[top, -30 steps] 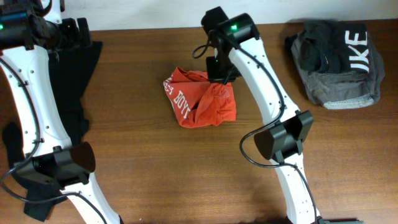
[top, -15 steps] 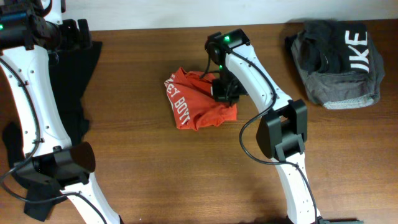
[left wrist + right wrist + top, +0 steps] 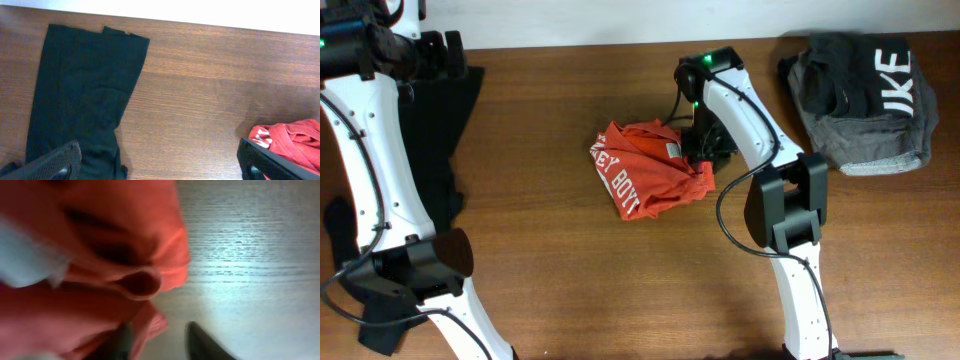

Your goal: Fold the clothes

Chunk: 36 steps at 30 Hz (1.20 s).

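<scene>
Trailing from the near left edge of the wooden surface (image 3: 570, 280) toward its far side, a long black garment (image 3: 435, 160) lies flat, its long axis running near to far beside the left arm. At mid-surface sits the orange-red T-shirt (image 3: 655, 180), crumpled into a loose bundle that is somewhat wider than deep, its long axis roughly left to right. White capital lettering (image 3: 620, 182) runs slantwise down the bundle's left side, with "EY BOY" legible and the rest creased out of reading. A small white tag (image 3: 672, 150) shows on top near the far edge, too small to read. The right hand (image 3: 705, 152) is down at the shirt's far right corner, touching the cloth. In the blurred right wrist view, the right hand (image 3: 160, 335) has its fingers a little apart with a fold of orange fabric against one of them, but a pinch cannot be confirmed. At the far right, well apart from the shirt, a grey-and-black garment (image 3: 850, 120) lies folded in a heap, with large white letters (image 3: 892, 72) reading "IKE" on a black band. At the far left corner the left hand (image 3: 445, 48) hovers over the black garment's far end. The left wrist view shows the left hand (image 3: 157, 150) spread wide and gripping nothing.
</scene>
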Motion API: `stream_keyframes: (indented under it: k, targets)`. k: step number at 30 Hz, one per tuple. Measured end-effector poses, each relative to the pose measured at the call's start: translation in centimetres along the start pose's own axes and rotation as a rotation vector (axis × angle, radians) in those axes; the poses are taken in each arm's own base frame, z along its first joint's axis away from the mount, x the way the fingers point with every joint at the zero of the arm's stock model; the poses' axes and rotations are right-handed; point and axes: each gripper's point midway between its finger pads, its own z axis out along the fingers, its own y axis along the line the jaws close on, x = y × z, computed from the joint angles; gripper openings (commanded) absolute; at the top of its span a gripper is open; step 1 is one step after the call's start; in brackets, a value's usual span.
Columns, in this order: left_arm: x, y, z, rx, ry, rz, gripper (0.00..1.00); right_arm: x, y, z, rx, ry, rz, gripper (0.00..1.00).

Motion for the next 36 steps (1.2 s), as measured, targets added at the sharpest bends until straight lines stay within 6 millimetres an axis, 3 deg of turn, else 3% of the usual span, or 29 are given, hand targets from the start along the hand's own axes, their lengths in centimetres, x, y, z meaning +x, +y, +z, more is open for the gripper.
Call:
stream_keyframes:
  k: [8,12,17,23,29,36]
  targets:
    - [-0.5,0.0,0.0,-0.001,-0.019,0.002,0.99,-0.9,2.8,-3.9,-0.148,-0.107,-0.193,0.62]
    - [-0.7,0.2,0.0,-0.007,-0.029,0.002,0.99,-1.0,3.9,-4.0,-0.178,-0.126,-0.283,0.62]
    - [-0.8,0.4,0.0,-0.014,-0.031,0.0,0.99,-3.3,5.3,-3.9,-0.19,-0.229,-0.359,0.66]
    - [-0.9,0.5,0.0,-0.019,-0.036,0.001,0.99,-5.4,4.6,-2.5,-0.199,-0.277,-0.454,0.66]
    - [-0.9,0.5,0.0,-0.019,-0.036,0.001,0.99,-6.8,2.8,0.0,-0.208,-0.279,-0.513,0.46]
    - [-0.9,0.4,0.0,-0.018,-0.036,0.001,0.99,-6.9,3.1,0.7,-0.286,-0.286,-0.574,0.25]
